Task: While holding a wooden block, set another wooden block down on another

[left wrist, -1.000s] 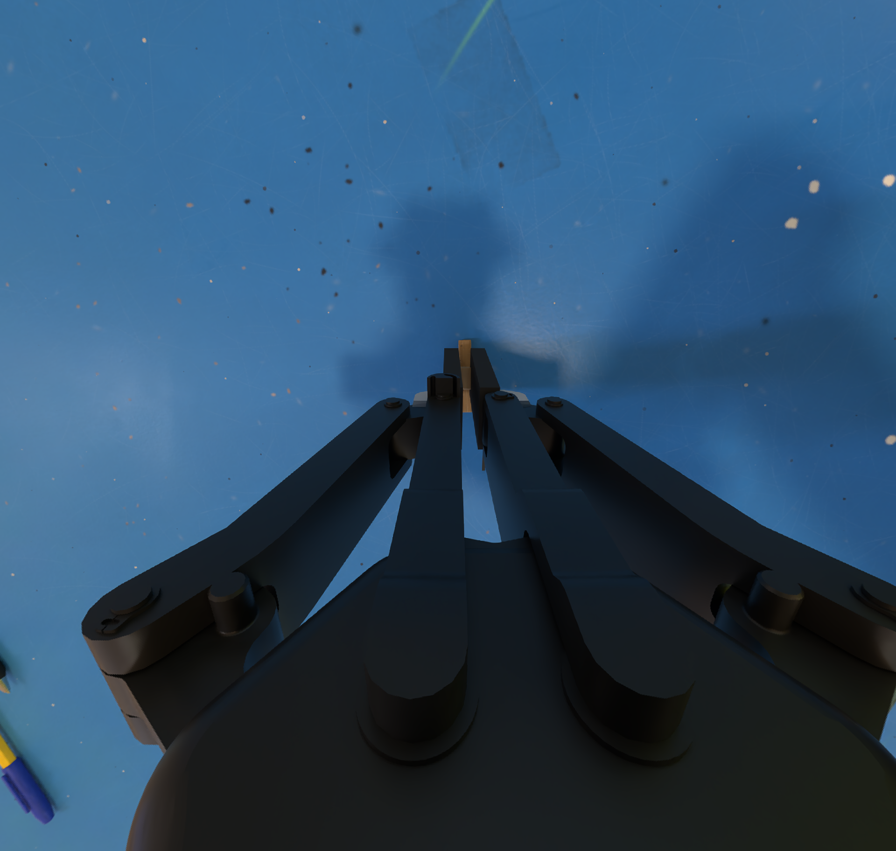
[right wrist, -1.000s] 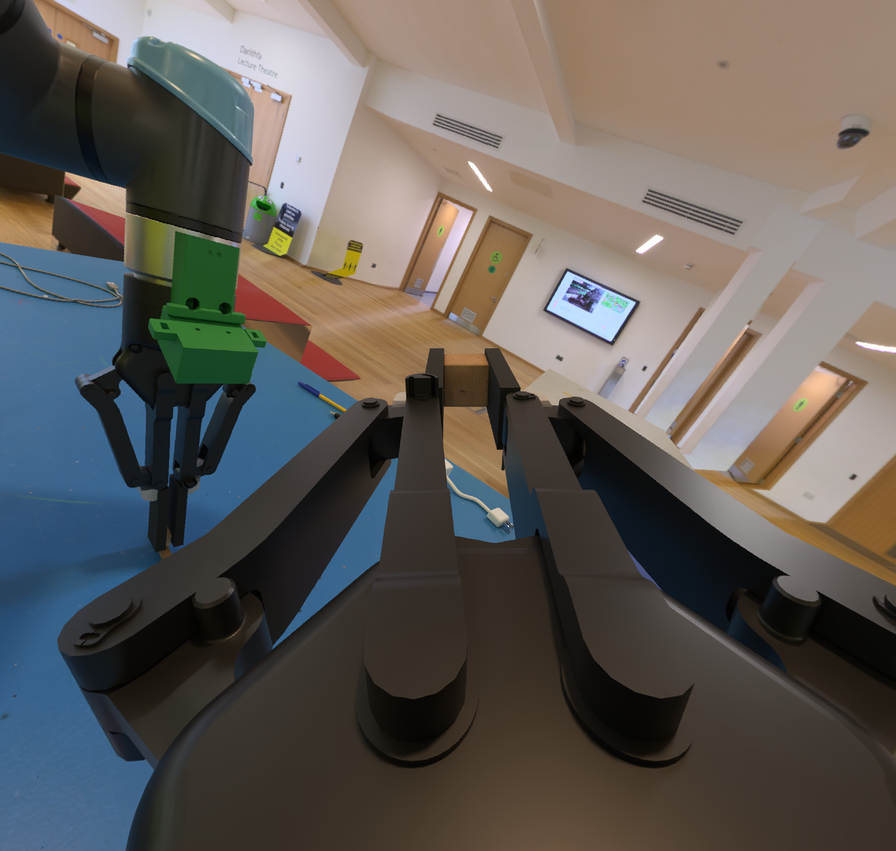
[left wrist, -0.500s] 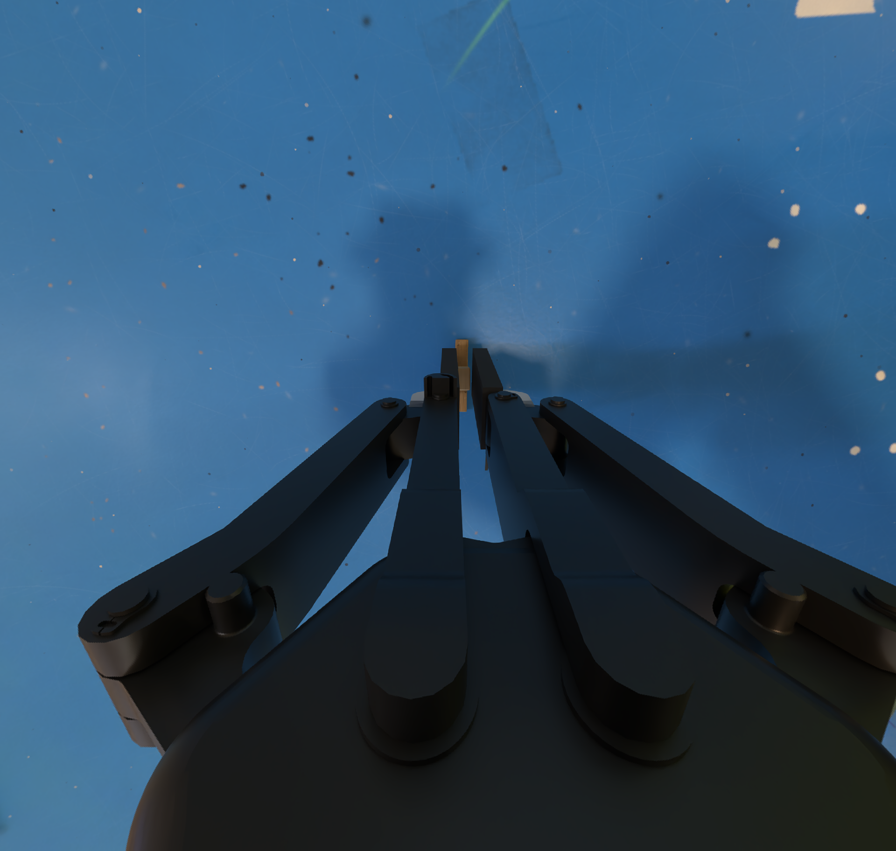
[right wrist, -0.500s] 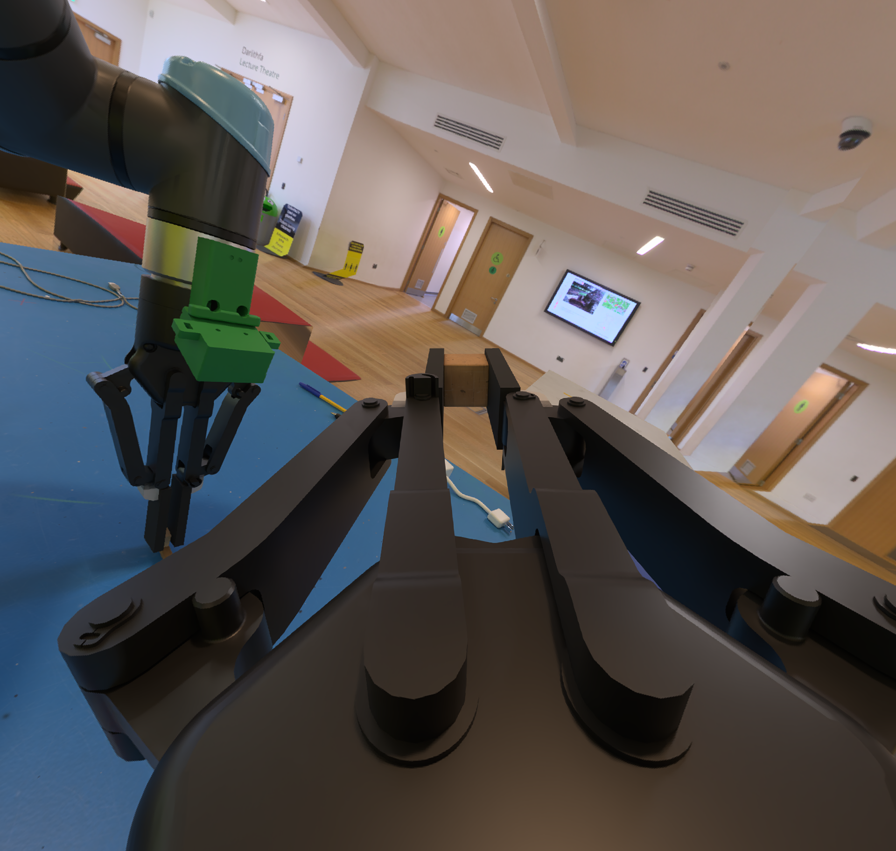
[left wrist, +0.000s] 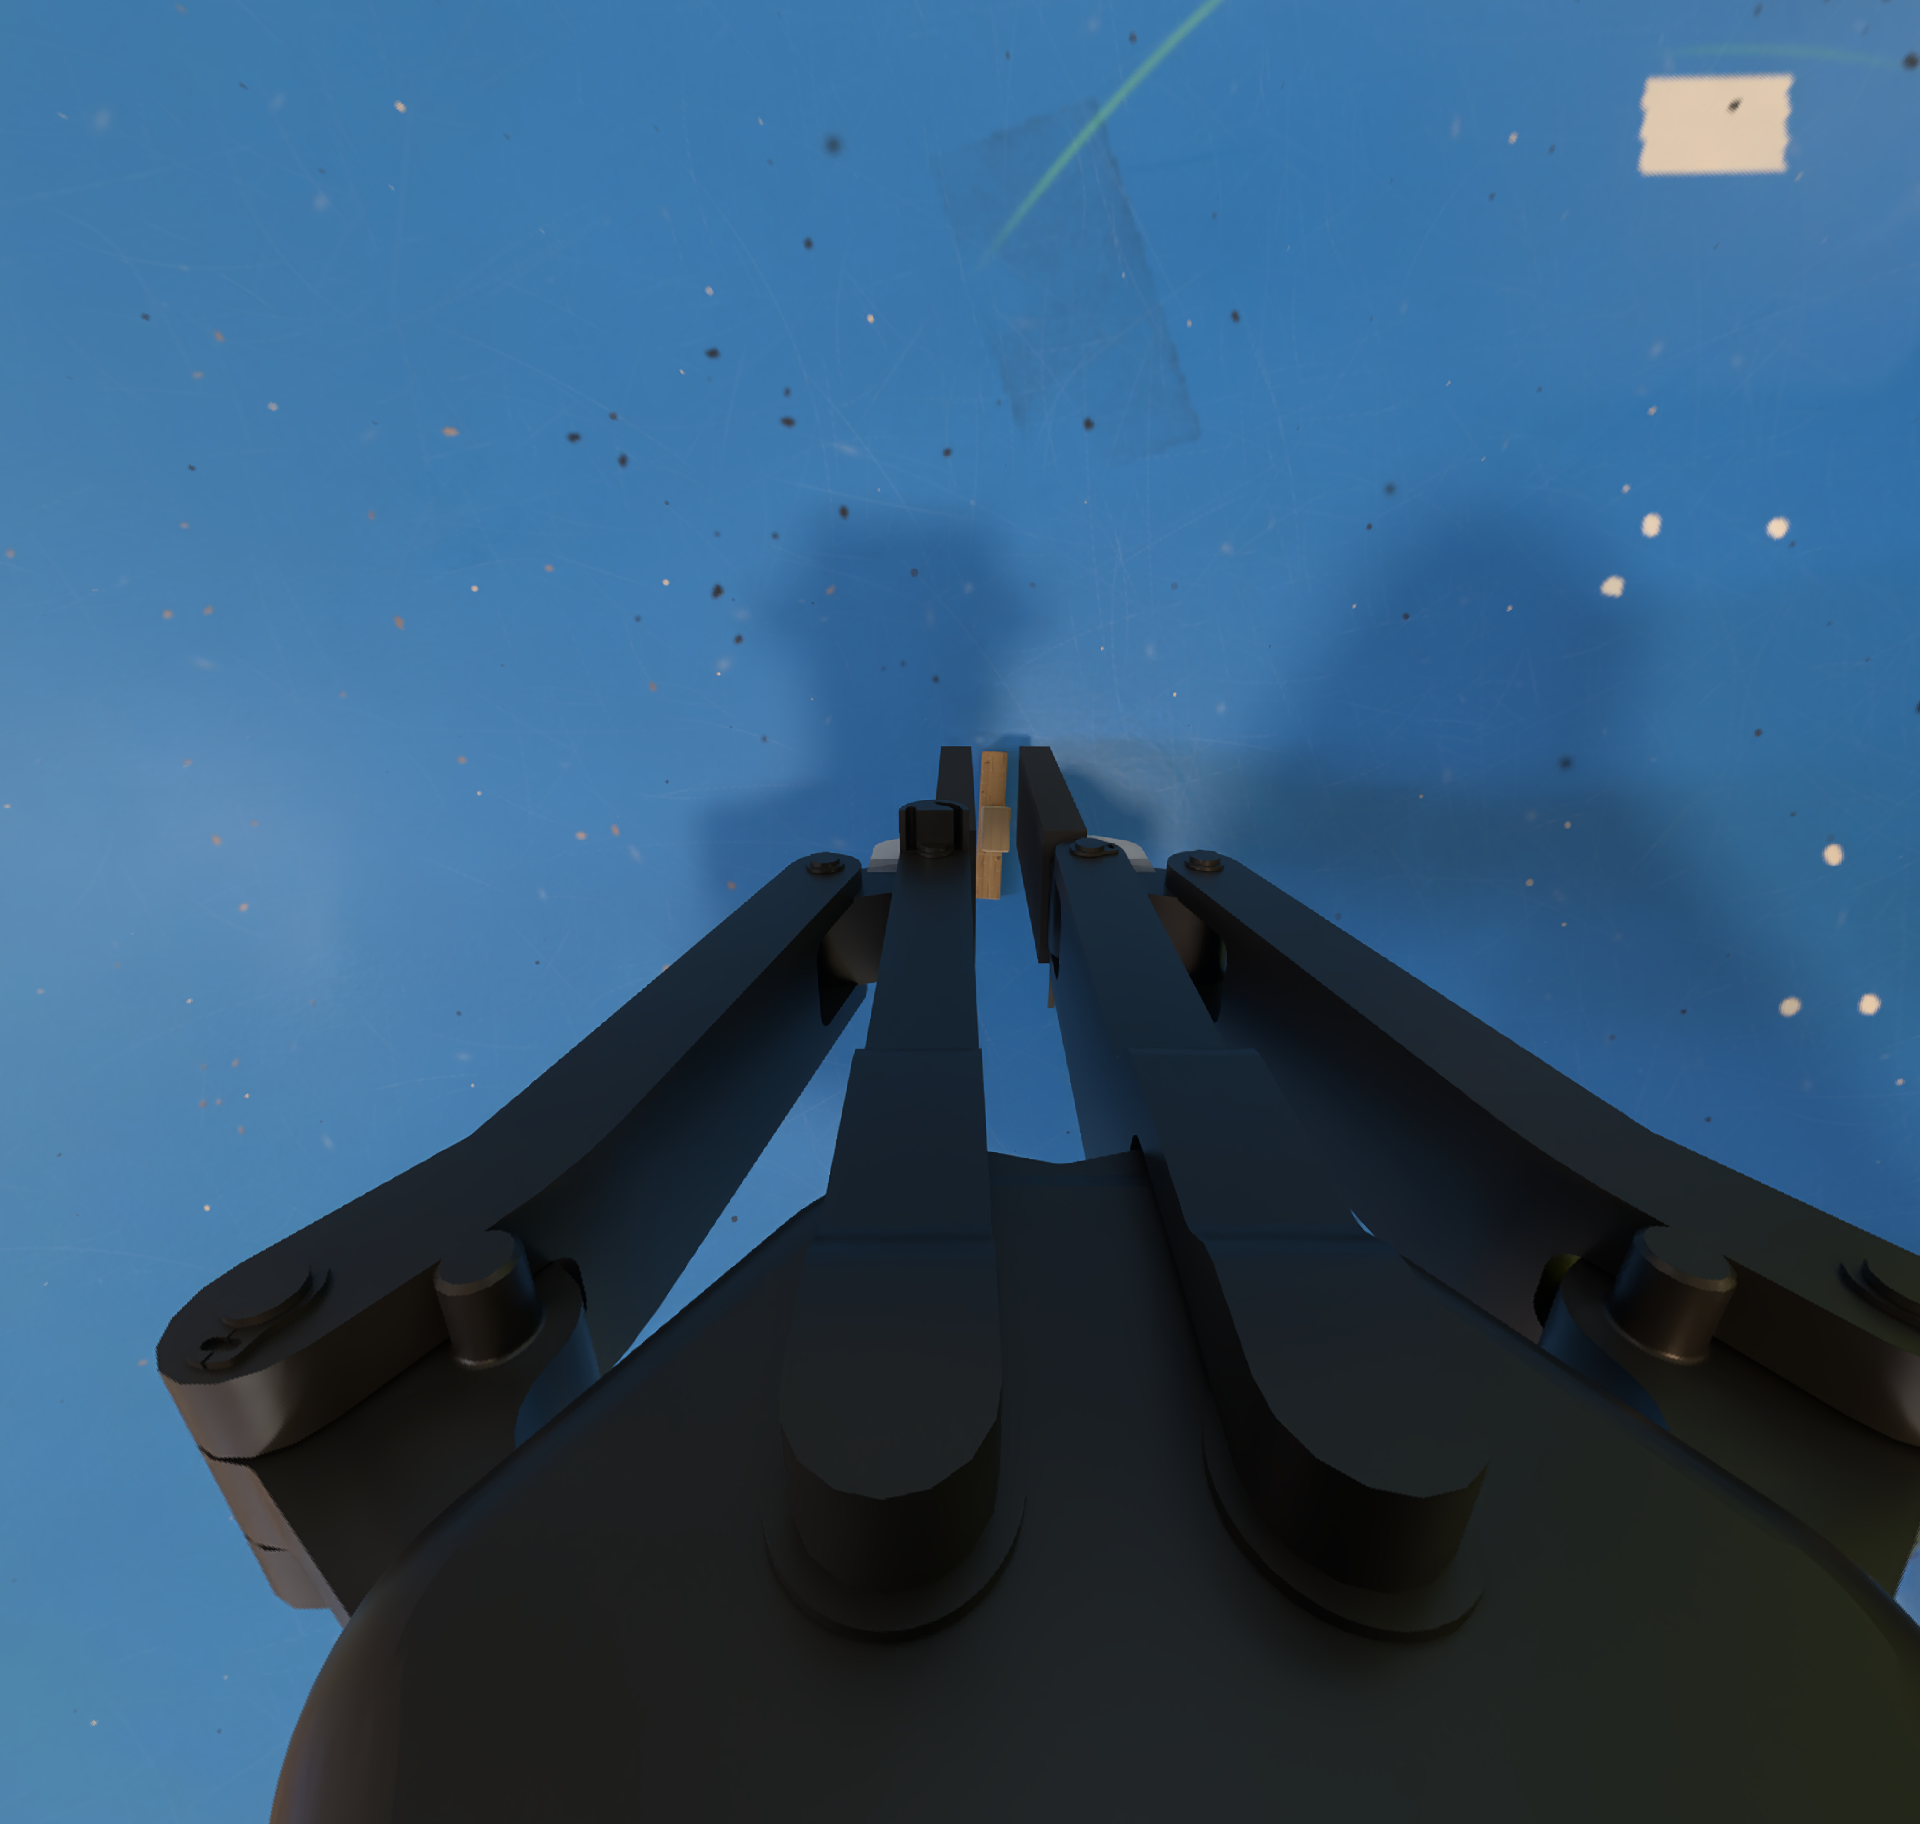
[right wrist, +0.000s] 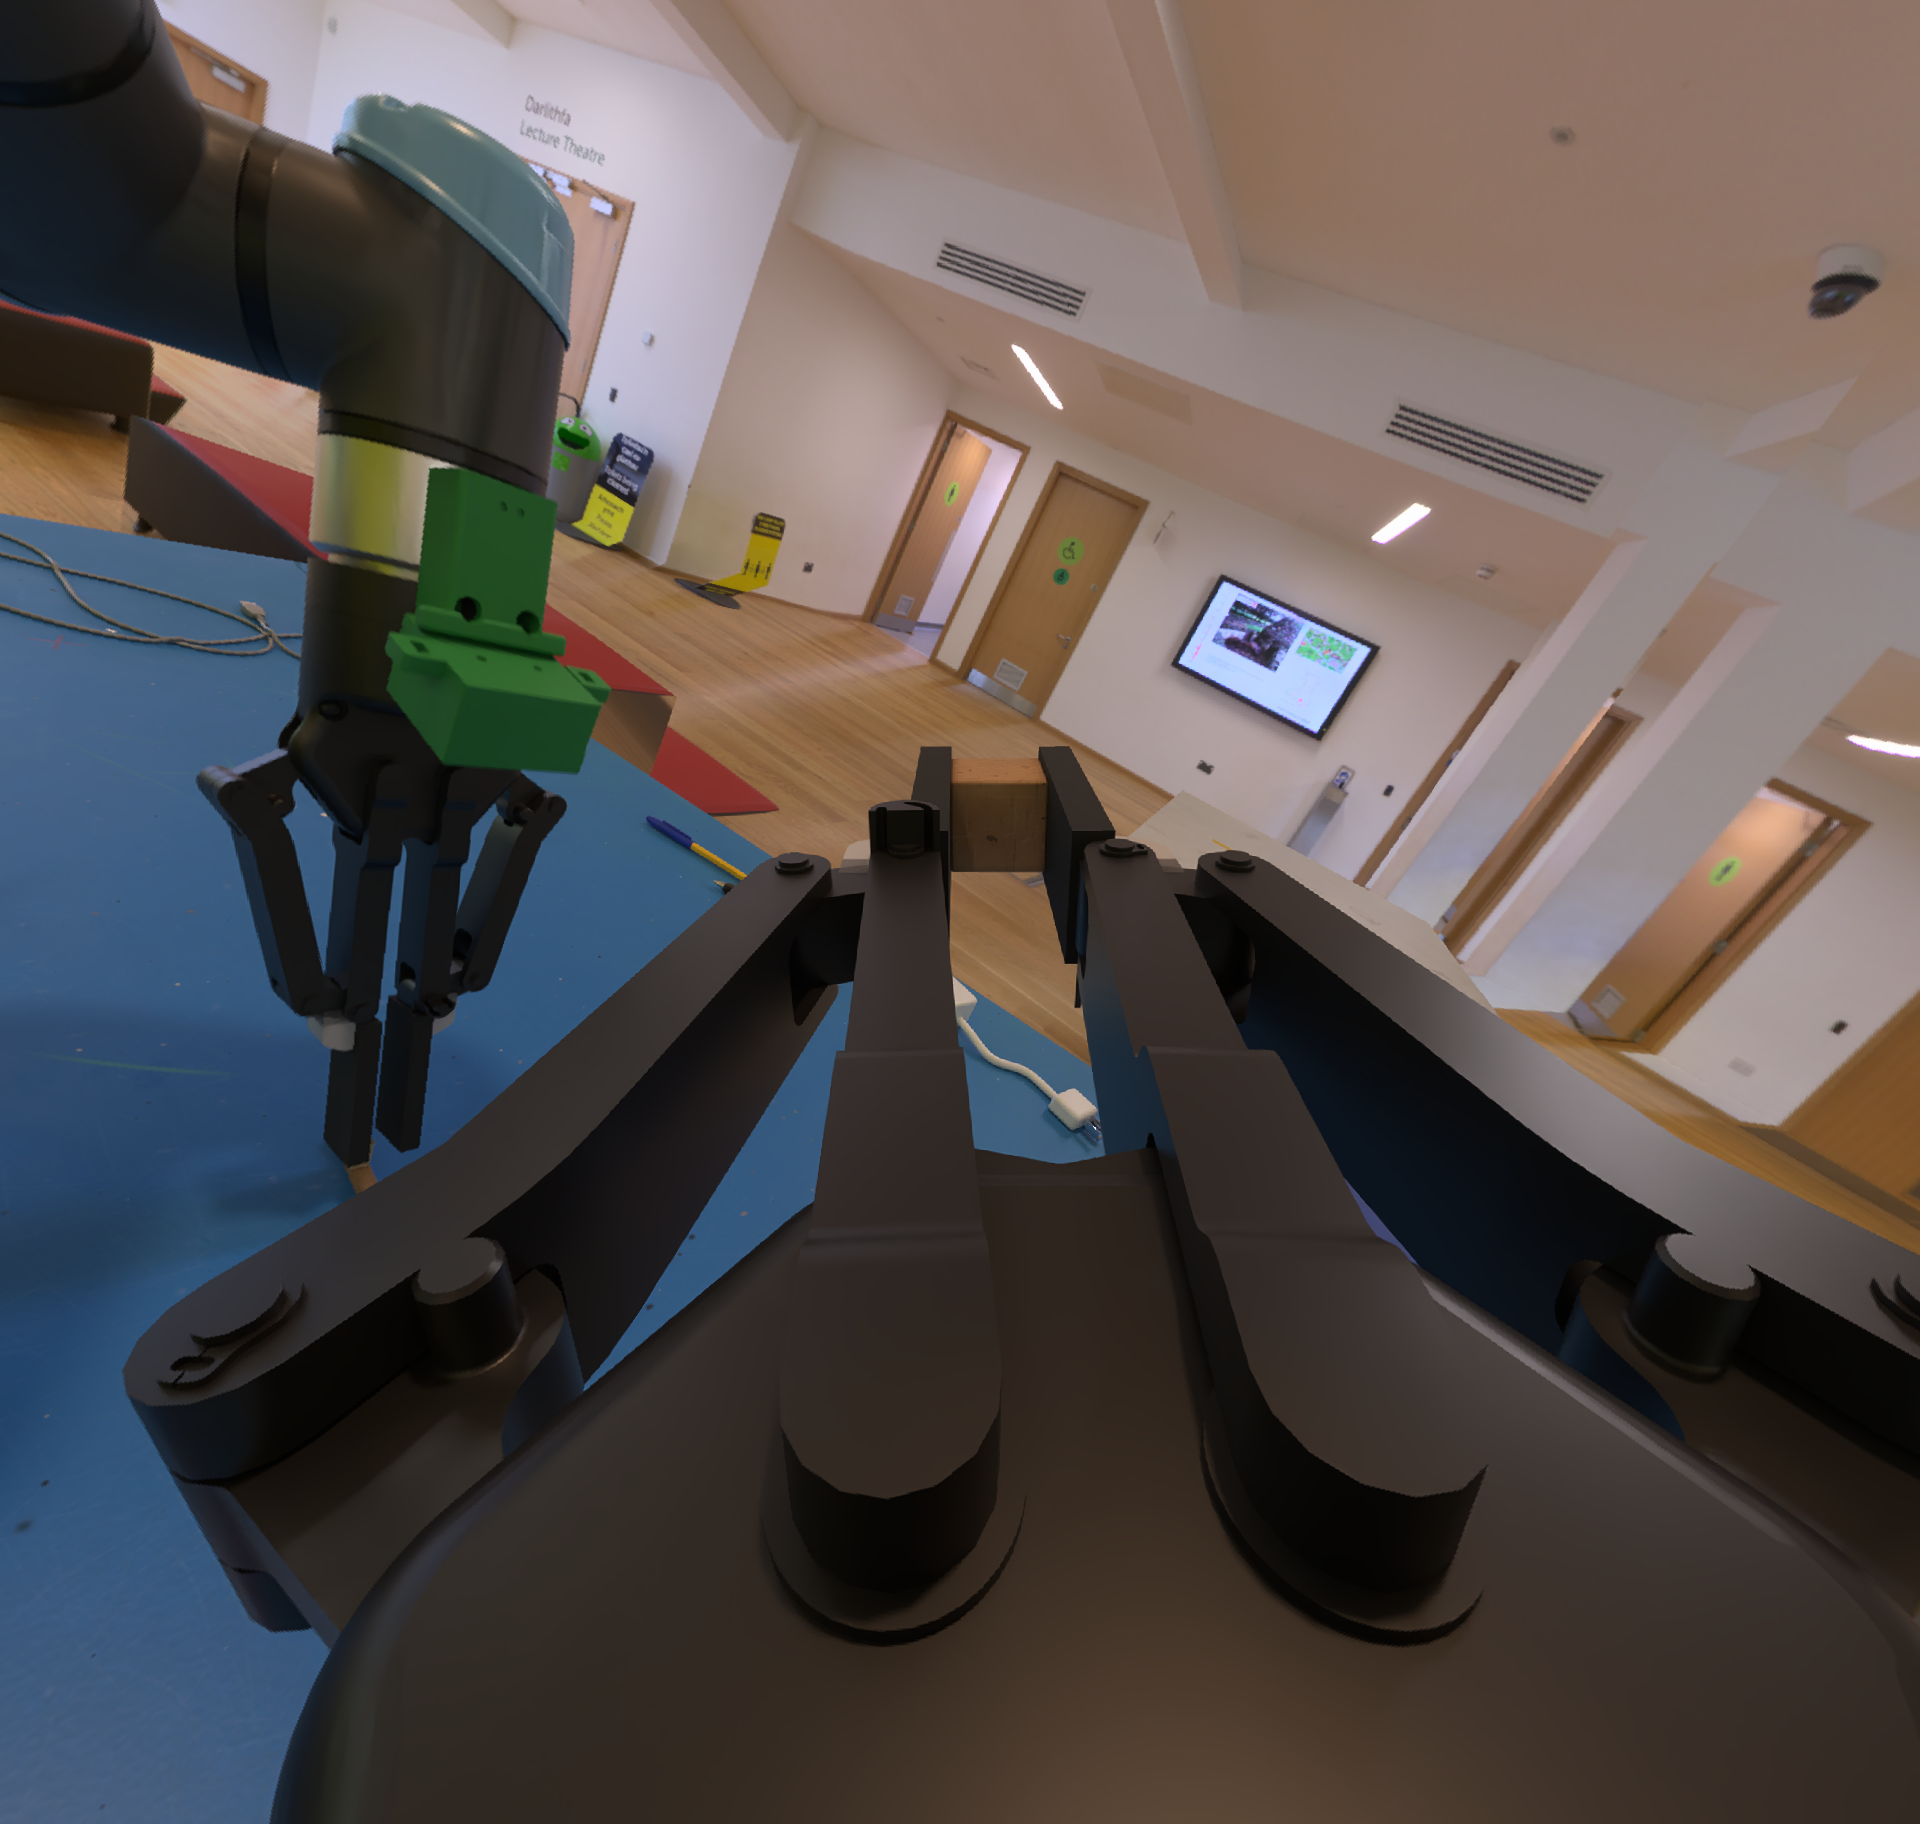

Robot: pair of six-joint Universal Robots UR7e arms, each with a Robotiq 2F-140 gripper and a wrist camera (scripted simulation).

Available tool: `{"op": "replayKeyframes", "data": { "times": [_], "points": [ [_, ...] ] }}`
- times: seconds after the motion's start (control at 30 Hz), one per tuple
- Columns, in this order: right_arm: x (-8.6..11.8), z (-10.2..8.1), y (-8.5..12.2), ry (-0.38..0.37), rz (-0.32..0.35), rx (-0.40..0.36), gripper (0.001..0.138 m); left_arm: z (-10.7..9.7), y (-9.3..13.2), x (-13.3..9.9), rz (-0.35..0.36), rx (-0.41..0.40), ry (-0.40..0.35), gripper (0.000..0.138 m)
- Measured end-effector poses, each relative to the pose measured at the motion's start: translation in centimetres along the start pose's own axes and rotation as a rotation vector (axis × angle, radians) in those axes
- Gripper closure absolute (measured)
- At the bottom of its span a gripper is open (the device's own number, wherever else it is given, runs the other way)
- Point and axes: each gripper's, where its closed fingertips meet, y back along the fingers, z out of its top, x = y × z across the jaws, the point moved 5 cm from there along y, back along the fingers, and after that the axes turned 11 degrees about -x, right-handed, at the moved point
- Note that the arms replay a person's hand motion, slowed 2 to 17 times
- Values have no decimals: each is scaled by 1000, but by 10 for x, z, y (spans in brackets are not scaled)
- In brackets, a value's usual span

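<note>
Slat: thin pale wood piece (left wrist: 992,824) between the left end effector's (left wrist: 995,787) fingers, low over the table (left wrist: 416,631); what lies beneath is hidden.
Left end effector: fingers slightly parted, a gap beside the slat; whether it grips, I cannot tell.
Block: wooden cube (right wrist: 997,813) clamped in the right end effector (right wrist: 995,818), held aloft.
Advice: open left slowly, lift straight up; keep the right clamped, motionless.
</note>
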Motion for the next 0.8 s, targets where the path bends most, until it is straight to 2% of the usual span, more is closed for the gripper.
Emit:
{"op": "replayKeyframes", "data": {
  "times": [0.2, 0.43, 0.6, 0.8],
  "points": [
    [0, -1, 0, 7, -4, 10, 117, 9, 32, 4, 42, -90, 28, 128],
    [0, -3, 0, 14, -9, 23, 117, 8, 106, 9, 151, -213, 85, 130],
    [1, -2, 0, 19, -8, 26, 117, -17, 165, 14, 255, -215, 134, 125],
    [4, -1, -1, 28, -6, 31, 117, -72, 222, 18, 376, -124, 154, 124]
  ]
}}
